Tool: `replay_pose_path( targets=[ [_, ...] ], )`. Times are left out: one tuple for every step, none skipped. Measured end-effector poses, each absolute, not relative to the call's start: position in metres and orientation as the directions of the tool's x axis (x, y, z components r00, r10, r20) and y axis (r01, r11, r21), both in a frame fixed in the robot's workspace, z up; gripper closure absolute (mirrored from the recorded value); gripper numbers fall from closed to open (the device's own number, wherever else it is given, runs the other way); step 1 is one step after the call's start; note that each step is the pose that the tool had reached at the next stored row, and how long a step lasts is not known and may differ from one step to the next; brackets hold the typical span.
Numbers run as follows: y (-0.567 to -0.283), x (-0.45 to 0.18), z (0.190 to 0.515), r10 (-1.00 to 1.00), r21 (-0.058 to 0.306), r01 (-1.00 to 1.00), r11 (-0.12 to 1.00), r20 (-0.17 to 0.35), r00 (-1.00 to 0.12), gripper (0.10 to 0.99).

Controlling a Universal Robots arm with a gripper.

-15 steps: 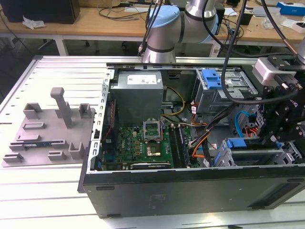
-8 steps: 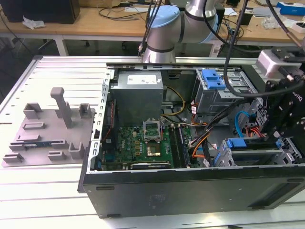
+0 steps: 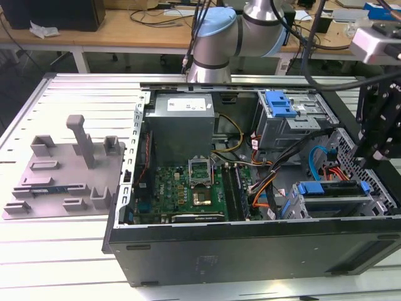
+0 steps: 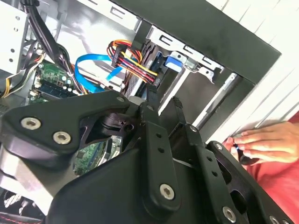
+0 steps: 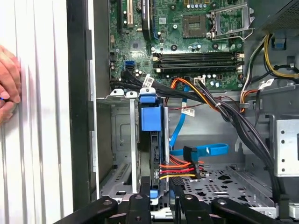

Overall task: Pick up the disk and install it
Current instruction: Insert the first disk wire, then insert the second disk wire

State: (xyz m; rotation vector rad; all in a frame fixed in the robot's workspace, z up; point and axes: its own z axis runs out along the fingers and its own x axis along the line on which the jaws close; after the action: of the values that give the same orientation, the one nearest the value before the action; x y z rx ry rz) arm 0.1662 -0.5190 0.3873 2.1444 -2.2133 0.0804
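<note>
Disk: the flat hard drive in its blue plastic carrier bracket stands on edge in the metal drive cage at the front corner of the open black computer case; in the exterior view its blue bracket lies along the top of that cage, so it looks seated or nearly so.
Jaws: the black gripper hangs directly over the carrier's near end, its fingers part open and empty, clear of the bracket edge.
Step in hand: judged as the final seating of the drive in its bay.
Doing it well: keep the push straight along the cage rails, with the carrier square to the slot, so that neither side binds.
Cables: the red, orange and yellow power bundle and the flat blue data cable run just beside the carrier; keep the fingers off them.
Person: a hand rests on the white slatted worktop outside the case wall, well apart from the bay.
</note>
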Motion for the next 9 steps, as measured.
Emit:
replay_pose_path(
  targets=[
    [-0.5188,0.1662,0.3879,-0.996,0.003,-0.999,0.032,0.081,-0.031,0.784],
    [-0.5188,0.1662,0.3879,-0.996,0.003,-0.999,0.032,0.081,-0.031,0.784],
    [-0.5188,0.1662,0.388,-0.996,0.003,-0.999,0.032,0.081,-0.031,0.784],
    [-0.5188,0.1662,0.388,-0.996,0.003,-0.999,0.032,0.081,-0.031,0.784],
    [-0.5188,0.1662,0.388,-0.996,0.003,-0.999,0.032,0.081,-0.031,0.784],
    [-0.5188,0.1662,0.3881,-0.996,0.003,-0.999,0.032,0.081,-0.031,0.784],
    [-0.5188,0.1662,0.388,-0.996,0.003,-0.999,0.032,0.081,-0.031,0.784],
    [-0.5188,0.1662,0.3881,-0.996,0.003,-0.999,0.032,0.081,-0.031,0.784],
    [-0.5188,0.1662,0.3881,-0.996,0.003,-0.999,0.032,0.081,-0.031,0.784]
  ],
)
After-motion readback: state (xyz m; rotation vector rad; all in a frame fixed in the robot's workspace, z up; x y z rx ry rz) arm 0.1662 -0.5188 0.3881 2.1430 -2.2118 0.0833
